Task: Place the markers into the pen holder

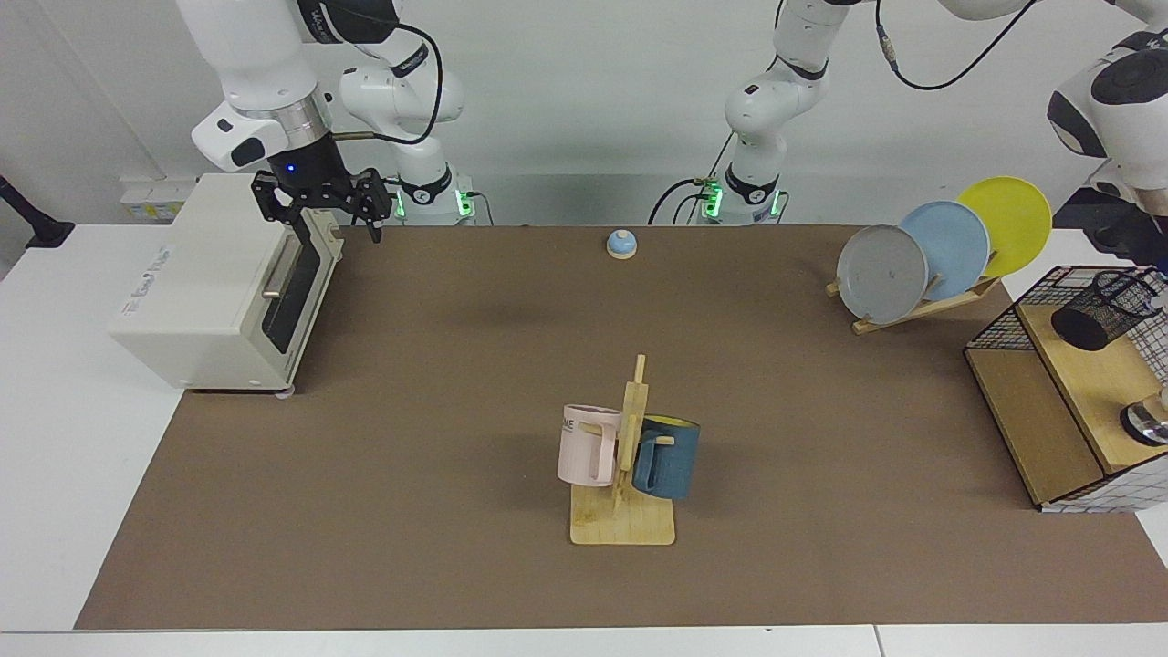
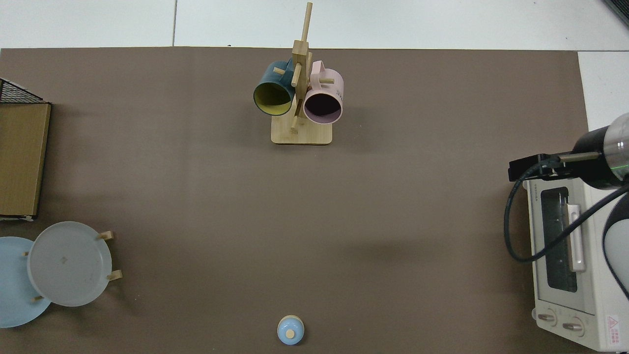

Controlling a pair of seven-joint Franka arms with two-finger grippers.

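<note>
Black wire mesh forms the pen holder point(image 1: 1106, 309), which stands upright on the wooden top shelf of the basket point(image 1: 1077, 383) at the facing view's right edge, its open mouth turned up. That matters: a marker has to go in from above with a straight drop. No marker can be made out in either view; if one is already inside the holder, the mesh and the frame edge hide it, so whether the task is finished cannot be told. The left arm point(image 1: 1118, 100) rises from its base at that view's right and loops high, its wrist hanging just above and behind the holder at the frame's edge, a stance that suits working at the holder's mouth; the left gripper itself is cut off by the frame, so nothing of it shows. The right gripper point(image 1: 321, 203) hangs over the front edge of the toaster oven point(image 1: 214, 283) at the far side of the tabletop point(image 1: 456, 411), its fingers spread and empty, well apart from the holder; this arm waits, parked where it cannot cross the other's reach. In the top view the same gripper point(image 2: 533, 166) sits at the oven's corner. The mug rack point(image 1: 625, 465), plate rack point(image 1: 973, 297) and small blue bell point(image 1: 621, 244) stand apart from the action.
</note>
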